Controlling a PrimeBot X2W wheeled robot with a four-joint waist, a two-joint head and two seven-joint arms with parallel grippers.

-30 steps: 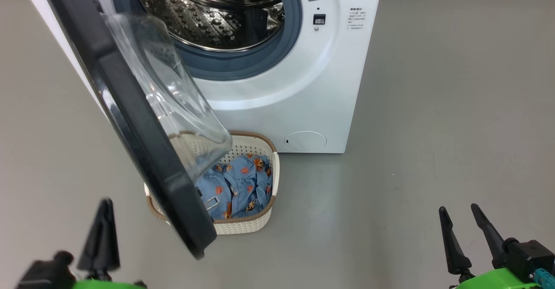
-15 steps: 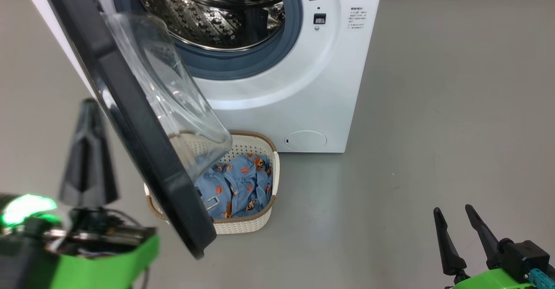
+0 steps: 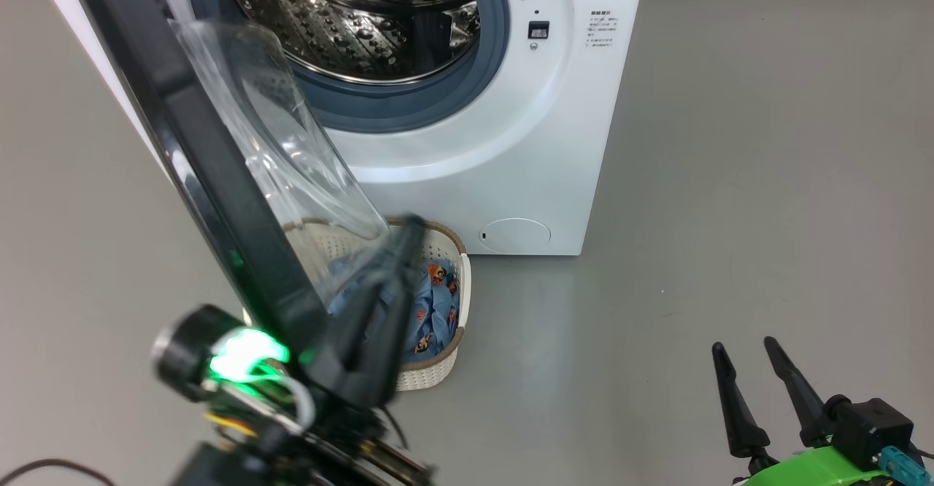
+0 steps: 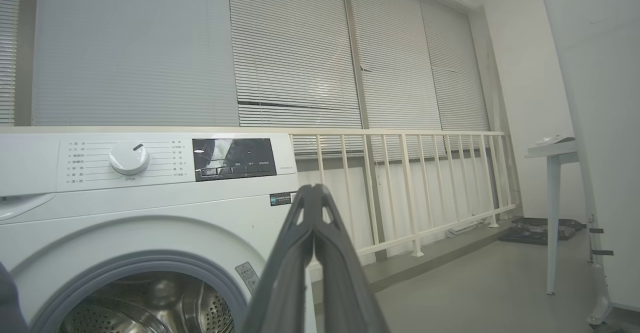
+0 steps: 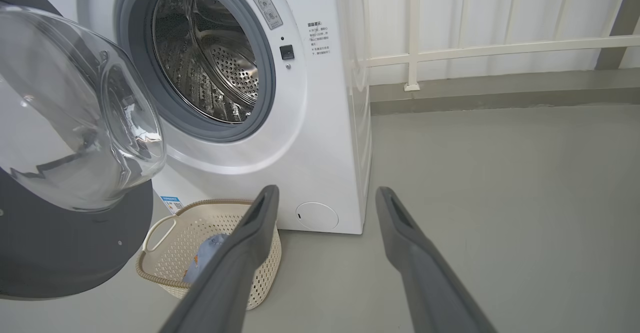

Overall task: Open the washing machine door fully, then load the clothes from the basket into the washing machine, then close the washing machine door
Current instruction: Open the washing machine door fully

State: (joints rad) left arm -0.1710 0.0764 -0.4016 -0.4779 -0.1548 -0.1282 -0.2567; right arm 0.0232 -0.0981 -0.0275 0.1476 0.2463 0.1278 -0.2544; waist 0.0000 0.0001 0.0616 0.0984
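Washing machine door (image 3: 193, 157), the big glossy black ring with bulging clear glass, stands open over the cream perforated plastic basket (image 3: 430, 373) of light-blue printed clothes (image 3: 434, 303), right by the white front-loader (image 3: 511, 150). Left gripper (image 3: 405, 241) pinched together, empty; right gripper (image 3: 744, 345) spread apart, empty too.

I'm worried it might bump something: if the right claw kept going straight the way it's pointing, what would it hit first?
Most likely the washing machine: the right claw, open, aims at its white front, right of the drum opening. How far off is hard to judge.
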